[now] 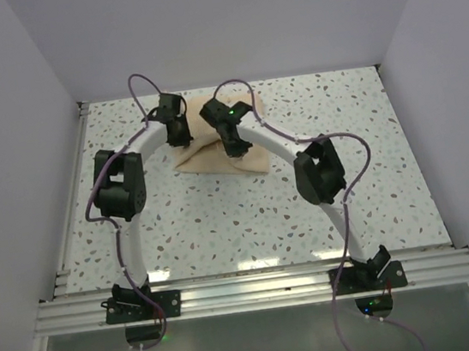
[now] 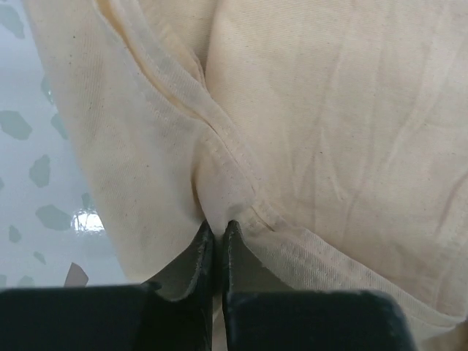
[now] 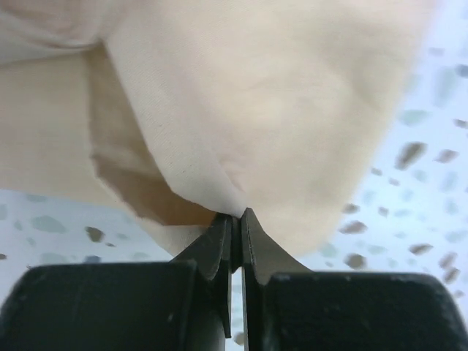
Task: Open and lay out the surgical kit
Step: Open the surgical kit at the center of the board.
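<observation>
The tan cloth wrap (image 1: 214,148) lies folded at the far middle of the speckled table (image 1: 223,220). My left gripper (image 1: 179,133) is at its left side, shut on a pinched fold of the cloth (image 2: 219,175) by a hemmed edge. My right gripper (image 1: 235,147) is over the wrap's middle, shut on a corner of a cloth flap (image 3: 241,131) that is lifted off the table. The steel tray, scissors, forceps and tweezers are hidden.
White walls (image 1: 20,126) close in the table on the left, right and back. An aluminium rail (image 1: 258,289) with both arm bases runs along the near edge. Purple cables (image 1: 140,84) loop above both wrists.
</observation>
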`<state>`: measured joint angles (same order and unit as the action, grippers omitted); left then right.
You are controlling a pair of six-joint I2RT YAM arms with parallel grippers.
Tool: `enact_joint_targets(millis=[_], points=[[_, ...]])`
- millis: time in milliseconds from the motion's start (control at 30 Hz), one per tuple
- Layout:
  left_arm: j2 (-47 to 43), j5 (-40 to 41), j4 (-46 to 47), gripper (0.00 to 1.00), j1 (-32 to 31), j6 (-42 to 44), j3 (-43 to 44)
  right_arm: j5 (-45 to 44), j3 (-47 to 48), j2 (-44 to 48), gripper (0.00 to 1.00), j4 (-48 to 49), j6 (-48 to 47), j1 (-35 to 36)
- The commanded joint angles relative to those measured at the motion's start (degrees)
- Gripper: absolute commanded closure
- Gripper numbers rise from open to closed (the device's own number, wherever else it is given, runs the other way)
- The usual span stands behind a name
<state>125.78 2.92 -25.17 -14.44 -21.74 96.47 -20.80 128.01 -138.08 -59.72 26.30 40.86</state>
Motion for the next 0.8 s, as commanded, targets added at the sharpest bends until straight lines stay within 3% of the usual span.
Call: enact_joint_targets(millis=[0, 167, 400, 433, 467, 500, 567, 700, 767], points=[[1.4, 6.3, -3.7, 1.0, 1.8, -0.1, 0.7, -9.6, -7.0, 14.0, 1.0, -2.0, 0.6, -7.2], [-0.6, 8.7, -5.2, 1.0, 3.9, -2.0, 0.4, -16.1, -18.9, 24.7, 1.0, -1.4, 2.3, -14.6], [-4.6, 9.9, -6.5, 1.0, 4.5, -4.4, -3.5, -18.8, -33.0, 27.0, 1.0, -3.8, 9.0, -24.3], [-4.7, 9.4, -6.8, 1.0, 4.5, -4.4, -3.6, -17.5, -34.0, 26.6, 0.96, -3.5, 9.0, -25.1], [-4.6, 9.2, -7.3, 1.0, 4.5, -4.5, -3.5, -17.0, -34.7, 25.9, 0.52, -3.2, 9.2, -25.8], [-4.6, 9.0, -7.5, 1.0, 4.4, -4.6, -3.5, -17.0, -36.1, 25.5, 0.31, -2.8, 9.3, -26.9], [-4.7, 8.9, -8.1, 1.0, 4.4, -4.6, -3.0, -18.7, -36.8, 24.8, 0.02, -3.0, 10.0, -27.6], [-5.8, 9.6, -8.3, 1.0, 4.2, -4.3, -0.3, -19.6, -36.3, 26.3, 0.02, -4.1, 10.1, -28.6], [-6.3, 10.9, -9.1, 0.93, 4.3, -4.0, 3.3, -19.9, -36.2, 27.7, 0.02, -4.3, 9.6, -28.7]])
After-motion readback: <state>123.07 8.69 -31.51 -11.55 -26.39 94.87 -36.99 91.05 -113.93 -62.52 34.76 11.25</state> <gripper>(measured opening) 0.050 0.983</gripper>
